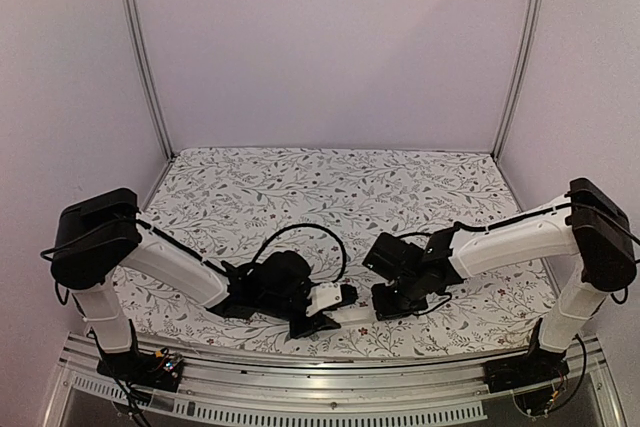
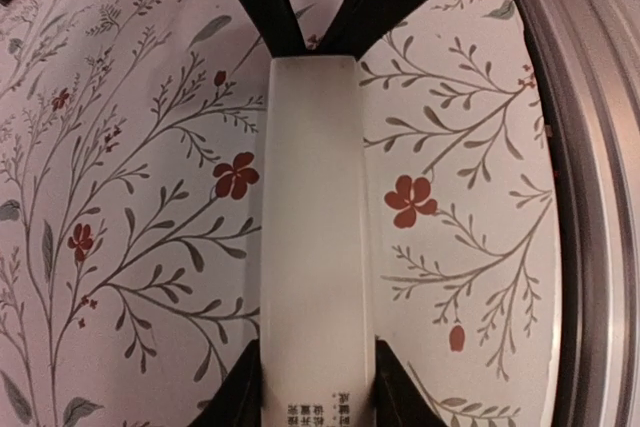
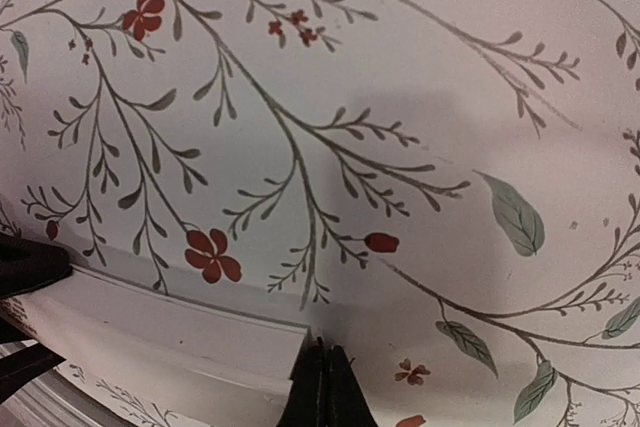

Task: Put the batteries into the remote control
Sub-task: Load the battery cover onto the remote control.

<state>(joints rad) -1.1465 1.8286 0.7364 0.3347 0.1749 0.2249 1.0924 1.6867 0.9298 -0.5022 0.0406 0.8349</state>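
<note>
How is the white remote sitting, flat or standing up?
Flat. The remote control shows its long white face, stretched along the flowered cloth; resting or lifted, cannot tell.

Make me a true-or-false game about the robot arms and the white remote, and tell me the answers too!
1. The left gripper has the remote control between its fingers. True.
2. The right gripper is wide open. False: it is shut, fingertips together at a corner of the remote control.
3. The cloth is plain blue. False: it is white with grey twigs and red flowers.
4. Both grippers are at the same remote control, one at each end. True.
5. The remote control is black. False: it is white.
</note>
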